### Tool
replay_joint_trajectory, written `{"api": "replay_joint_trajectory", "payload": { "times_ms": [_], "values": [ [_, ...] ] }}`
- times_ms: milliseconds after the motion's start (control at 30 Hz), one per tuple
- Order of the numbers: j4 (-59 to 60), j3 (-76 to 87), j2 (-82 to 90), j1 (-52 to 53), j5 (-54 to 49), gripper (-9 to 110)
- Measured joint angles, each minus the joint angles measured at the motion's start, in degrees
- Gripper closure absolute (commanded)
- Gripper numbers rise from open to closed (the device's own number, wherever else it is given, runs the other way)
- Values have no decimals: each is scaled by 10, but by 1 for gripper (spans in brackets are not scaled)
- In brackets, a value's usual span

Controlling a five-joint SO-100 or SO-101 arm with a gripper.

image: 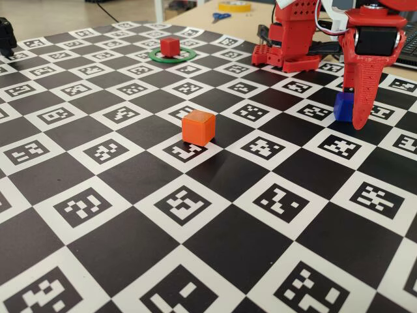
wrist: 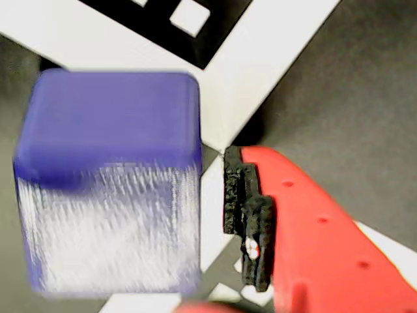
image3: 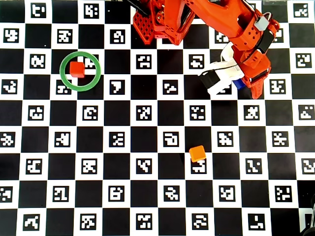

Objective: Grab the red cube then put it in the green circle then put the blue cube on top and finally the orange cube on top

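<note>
The red cube [image: 169, 47] [image3: 76, 69] sits inside the green circle [image: 171, 62] [image3: 63, 73] at the far left of the checkered board. Alone in the middle of the board stands the orange cube [image: 199, 127] [image3: 198, 154]. The blue cube [image: 342, 106] [wrist: 107, 176] [image3: 239, 84] is at the right, mostly hidden under the arm in the overhead view. My gripper [image: 352, 117] [image3: 245, 87] is down around it and open. In the wrist view the black pad of one finger [wrist: 251, 215] stands a small gap to the right of the cube. The other finger is out of view.
The red arm base [image: 293, 39] [image3: 157, 22] stands at the board's far edge. Scissors [image: 220, 16] and a yellow tape roll [image: 234, 6] lie on the wooden table behind. A black object [image: 5, 36] sits at the far left edge.
</note>
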Motion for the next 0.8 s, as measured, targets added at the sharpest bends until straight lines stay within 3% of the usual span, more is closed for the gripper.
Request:
{"api": "replay_joint_trajectory", "payload": {
  "times_ms": [267, 500, 633, 800],
  "values": [
    [6, -27, 0, 26, -7, 92],
    [141, -127, 0, 84, -89, 94],
    [250, -187, 25, 181, -197, 94],
    [367, -248, 62, 375, -342, 93]
  ]
}}
